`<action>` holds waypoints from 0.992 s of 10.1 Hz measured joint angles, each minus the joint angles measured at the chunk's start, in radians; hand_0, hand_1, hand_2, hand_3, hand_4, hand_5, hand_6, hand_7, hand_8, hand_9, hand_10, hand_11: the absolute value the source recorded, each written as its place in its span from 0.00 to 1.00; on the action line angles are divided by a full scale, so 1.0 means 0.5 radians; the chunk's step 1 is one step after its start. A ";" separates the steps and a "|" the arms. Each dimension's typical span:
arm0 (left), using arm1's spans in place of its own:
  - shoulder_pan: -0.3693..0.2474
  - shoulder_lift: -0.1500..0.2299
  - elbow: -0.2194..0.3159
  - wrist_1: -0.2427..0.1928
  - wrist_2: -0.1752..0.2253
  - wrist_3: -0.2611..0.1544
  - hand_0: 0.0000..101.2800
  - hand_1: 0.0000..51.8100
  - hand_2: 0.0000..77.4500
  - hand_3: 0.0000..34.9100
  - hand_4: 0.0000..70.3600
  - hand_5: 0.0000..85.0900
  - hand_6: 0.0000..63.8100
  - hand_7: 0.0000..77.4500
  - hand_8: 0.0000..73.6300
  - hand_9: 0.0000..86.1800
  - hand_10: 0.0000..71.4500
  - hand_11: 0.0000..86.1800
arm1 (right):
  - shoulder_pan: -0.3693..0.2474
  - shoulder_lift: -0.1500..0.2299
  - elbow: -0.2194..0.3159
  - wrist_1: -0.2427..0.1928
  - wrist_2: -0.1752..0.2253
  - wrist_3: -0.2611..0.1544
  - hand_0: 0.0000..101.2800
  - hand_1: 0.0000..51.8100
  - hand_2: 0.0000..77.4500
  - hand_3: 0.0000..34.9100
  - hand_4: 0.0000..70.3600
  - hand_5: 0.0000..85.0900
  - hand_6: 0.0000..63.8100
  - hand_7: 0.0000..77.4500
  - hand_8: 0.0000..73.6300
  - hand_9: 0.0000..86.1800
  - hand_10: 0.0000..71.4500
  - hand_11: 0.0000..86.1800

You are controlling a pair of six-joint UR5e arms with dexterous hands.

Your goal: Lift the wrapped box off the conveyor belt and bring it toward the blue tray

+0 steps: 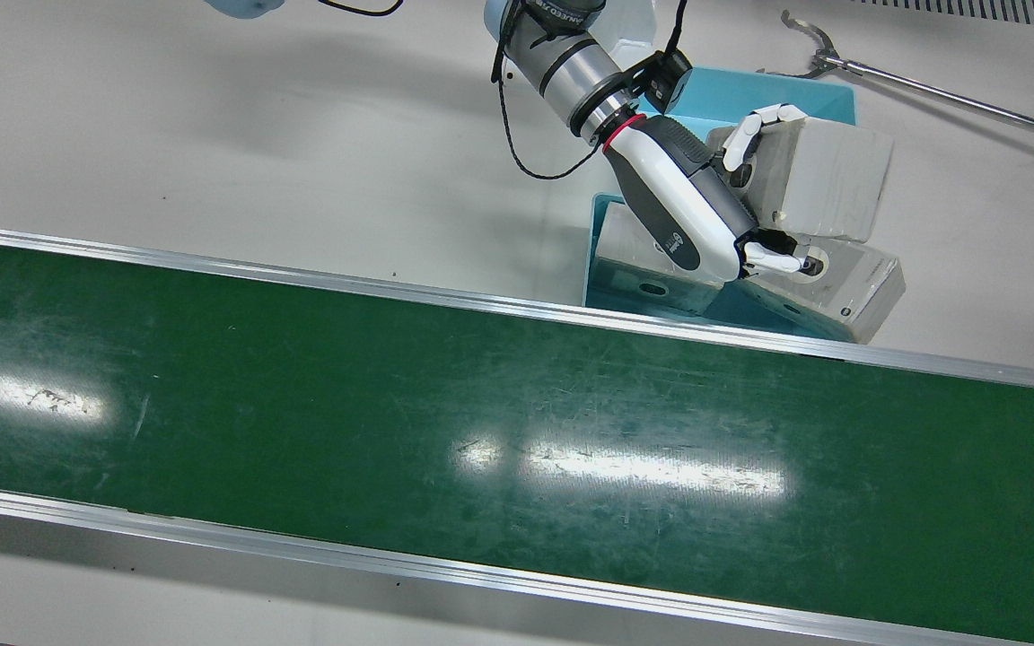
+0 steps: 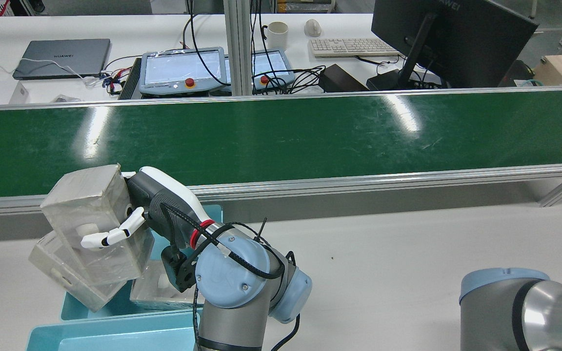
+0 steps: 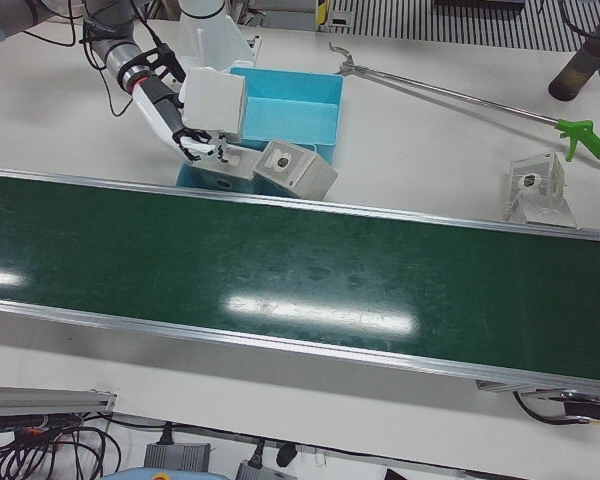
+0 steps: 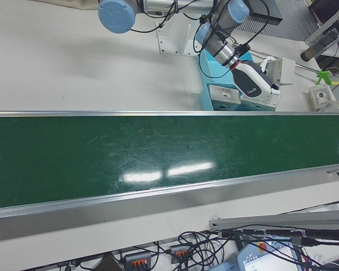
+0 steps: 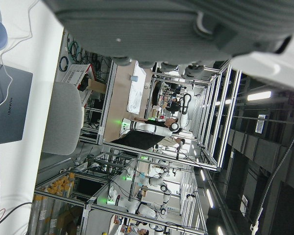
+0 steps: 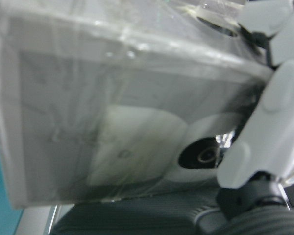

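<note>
Above tray [image 1: 804, 90], at 3 o'clock of my right hand [image 1: 705, 211], box [image 1: 831, 184] is clamped between my fingers, off belt [image 1: 481, 404]. I judge it is held high to clear stacked boxes [image 1: 849, 283] below. Left hand's state: cannot tell.

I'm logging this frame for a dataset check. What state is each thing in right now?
wrapped box: lifted off the belt, held above the tray
right hand: shut on the wrapped box
conveyor belt: no box on it
blue tray: holds two other boxes
tilted box: leaning out over the tray's rim
left hand: state cannot be told
</note>
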 joint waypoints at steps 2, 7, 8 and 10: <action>0.000 0.000 0.000 0.000 0.000 0.000 0.00 0.00 0.01 0.00 0.00 0.01 0.01 0.01 0.01 0.00 0.01 0.01 | -0.002 0.009 0.005 0.003 -0.047 0.024 0.52 0.11 0.26 0.00 0.30 0.96 0.59 1.00 0.30 0.10 0.00 0.01; 0.000 0.000 0.000 0.000 0.000 0.000 0.00 0.00 0.01 0.00 0.00 0.01 0.01 0.01 0.01 0.00 0.01 0.01 | 0.001 0.062 0.022 -0.001 -0.143 0.076 0.49 0.41 0.01 0.00 0.22 0.01 0.07 0.00 0.02 0.01 0.00 0.01; 0.000 0.000 0.000 0.000 0.000 0.000 0.00 0.00 0.01 0.00 0.00 0.01 0.01 0.01 0.01 0.01 0.01 0.01 | 0.008 0.062 0.042 -0.002 -0.149 0.080 0.49 0.29 0.02 0.00 0.21 0.24 0.09 0.13 0.00 0.01 0.00 0.00; 0.000 0.000 0.000 0.000 0.000 0.000 0.00 0.00 0.01 0.00 0.00 0.01 0.01 0.01 0.01 0.01 0.01 0.01 | 0.081 -0.019 0.164 -0.006 -0.110 0.088 0.49 0.21 0.02 0.02 0.22 0.22 0.09 0.14 0.00 0.01 0.00 0.01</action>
